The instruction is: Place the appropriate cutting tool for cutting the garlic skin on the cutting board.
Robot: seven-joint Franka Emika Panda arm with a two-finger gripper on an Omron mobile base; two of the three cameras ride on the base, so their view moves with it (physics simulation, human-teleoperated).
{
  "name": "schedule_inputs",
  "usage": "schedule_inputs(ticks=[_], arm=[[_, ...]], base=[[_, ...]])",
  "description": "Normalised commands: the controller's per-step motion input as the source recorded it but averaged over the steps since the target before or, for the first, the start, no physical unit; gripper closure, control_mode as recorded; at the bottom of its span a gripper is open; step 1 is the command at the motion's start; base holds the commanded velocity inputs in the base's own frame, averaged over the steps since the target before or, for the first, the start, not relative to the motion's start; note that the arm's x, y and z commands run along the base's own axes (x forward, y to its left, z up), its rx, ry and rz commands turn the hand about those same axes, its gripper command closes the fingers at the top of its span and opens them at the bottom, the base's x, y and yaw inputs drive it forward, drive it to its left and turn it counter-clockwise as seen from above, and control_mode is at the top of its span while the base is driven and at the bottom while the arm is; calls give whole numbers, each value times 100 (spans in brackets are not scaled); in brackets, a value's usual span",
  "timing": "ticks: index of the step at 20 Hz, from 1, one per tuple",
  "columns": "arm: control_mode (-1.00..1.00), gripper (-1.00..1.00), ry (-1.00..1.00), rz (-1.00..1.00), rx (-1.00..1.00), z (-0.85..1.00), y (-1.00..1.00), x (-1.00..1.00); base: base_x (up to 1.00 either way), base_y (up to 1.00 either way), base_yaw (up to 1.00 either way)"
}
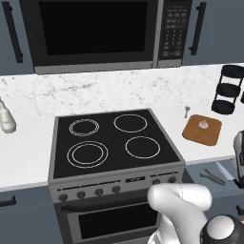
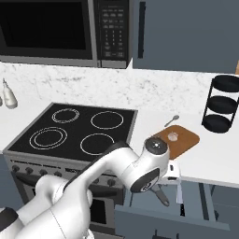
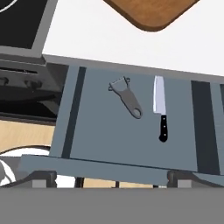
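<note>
A white counter (image 1: 28,157) with a marbled backsplash runs beside a black glass stove (image 1: 112,140) with four white ring burners, under a dark microwave (image 1: 95,31) whose keypad is too small to read. At the right of the left base view, the brown wooden cutting board (image 1: 202,129) with rounded corners carries the pale, round garlic (image 1: 204,124), with a tiny grey spoon (image 1: 187,111) just beside it and a black three-tier rack (image 1: 228,89) beyond. Below the counter edge an open grey drawer (image 3: 100,131) holds the knife (image 3: 160,107), silver blade and black handle, lying flat near a dark grey peeler-like utensil (image 3: 127,99). The tool (image 3: 112,181) hangs above the drawer, fingers spread, holding nothing.
</note>
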Motion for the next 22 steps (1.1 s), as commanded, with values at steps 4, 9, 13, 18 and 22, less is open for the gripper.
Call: schedule_inputs(ticks=[4,9,13,18,22], arm=[[-100,-100,0,-4,0,-8,-67,15],[-100,-100,-3,-4,0,-22,-60,19],[-100,-100,-4,0,0,-9,-13,3],[-100,-100,-7,0,0,-42,-8,11],[-100,-100,-7,0,0,-66,-12,4]], base=[[0,0,0],[0,0,0],[0,0,0],[0,0,0],[0,0,0]])
